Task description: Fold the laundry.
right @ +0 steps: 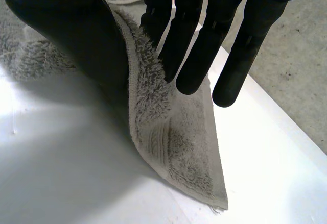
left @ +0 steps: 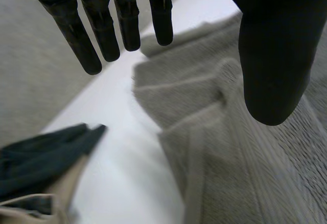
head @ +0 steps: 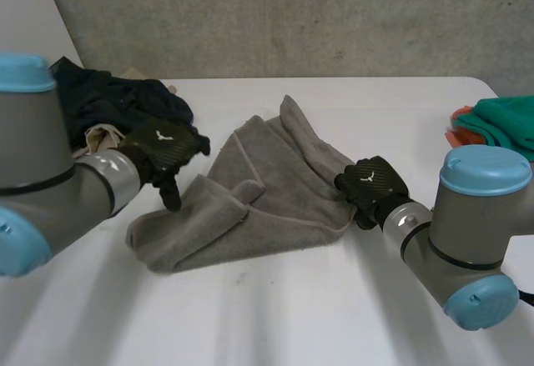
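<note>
A grey towel (head: 259, 191) lies crumpled on the white table (head: 275, 316), its left part bunched in folds. My left hand (head: 163, 153) hovers just beside the towel's left edge, open, fingers (left: 107, 30) straight and apart from the thumb, holding nothing; the towel (left: 230, 147) lies under it. My right hand (head: 371, 187) is at the towel's right corner, shut on it: the towel's edge (right: 153, 122) is pinched between thumb and fingers (right: 199, 55), with the corner hanging below.
A dark garment pile (head: 117, 103) with a beige piece lies at the back left, also seen by the left hand as the dark garment (left: 41, 157). Green and orange cloth (head: 501, 124) is stacked at the right edge. A grey wall runs behind the table.
</note>
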Robot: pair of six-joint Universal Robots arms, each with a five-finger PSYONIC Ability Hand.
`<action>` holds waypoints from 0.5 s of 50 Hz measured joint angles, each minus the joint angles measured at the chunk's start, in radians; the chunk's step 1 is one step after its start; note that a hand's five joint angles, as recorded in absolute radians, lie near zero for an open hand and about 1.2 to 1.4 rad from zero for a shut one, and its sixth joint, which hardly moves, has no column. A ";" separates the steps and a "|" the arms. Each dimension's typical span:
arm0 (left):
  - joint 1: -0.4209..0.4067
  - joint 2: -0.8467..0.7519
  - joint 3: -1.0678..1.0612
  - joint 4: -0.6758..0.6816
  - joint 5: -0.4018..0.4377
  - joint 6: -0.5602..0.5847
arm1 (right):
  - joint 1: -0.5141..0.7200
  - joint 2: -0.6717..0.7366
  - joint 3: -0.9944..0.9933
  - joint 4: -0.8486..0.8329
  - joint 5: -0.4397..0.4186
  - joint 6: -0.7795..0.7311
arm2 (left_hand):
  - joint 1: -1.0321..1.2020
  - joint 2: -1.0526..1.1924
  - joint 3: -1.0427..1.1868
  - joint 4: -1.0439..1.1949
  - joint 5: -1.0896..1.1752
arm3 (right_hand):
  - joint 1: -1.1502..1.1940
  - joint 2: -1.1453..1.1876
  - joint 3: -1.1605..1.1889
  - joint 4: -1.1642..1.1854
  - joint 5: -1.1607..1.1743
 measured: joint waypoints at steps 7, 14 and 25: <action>-0.016 -0.177 0.152 -0.118 0.081 0.069 | -0.016 0.004 0.002 -0.001 0.000 -0.011 | 0.000 0.006 0.006 0.007 0.006 | 0.000 0.000 0.000 0.000 0.000; -0.026 -0.284 0.211 -0.134 0.143 0.137 | -0.030 0.012 -0.001 0.000 0.000 -0.012 | 0.049 0.049 0.048 0.043 0.043 | 0.000 0.000 0.000 0.000 0.000; -0.022 -0.266 0.237 -0.122 0.064 0.147 | -0.051 -0.017 -0.028 0.026 0.000 -0.033 | 0.750 0.813 0.810 0.815 0.760 | 0.000 0.000 0.000 0.000 0.000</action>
